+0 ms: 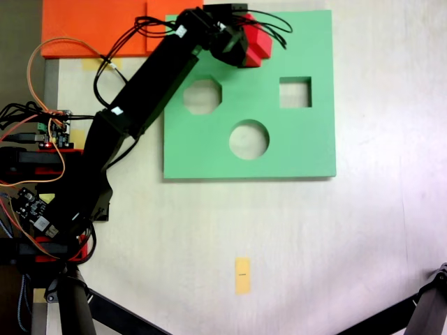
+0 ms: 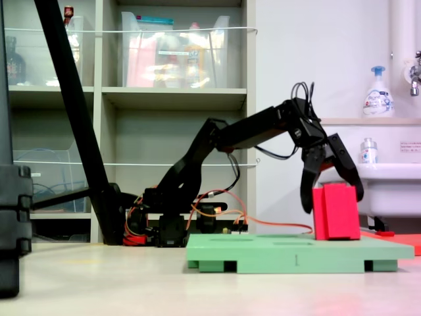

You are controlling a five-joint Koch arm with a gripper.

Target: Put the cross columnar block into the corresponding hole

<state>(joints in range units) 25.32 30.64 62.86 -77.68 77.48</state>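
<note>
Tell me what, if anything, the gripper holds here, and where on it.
The gripper straddles the upper part of the red cross block, which stands upright on the green board. Whether the jaws actually clamp it cannot be told.

The red cross-shaped block stood upright on the green foam board, at the board's far edge as a fixed view from above showed it. Its base touched the board's top face. The plus-shaped hole itself could not be made out; octagonal, square and round cutouts lay open nearby.
</note>
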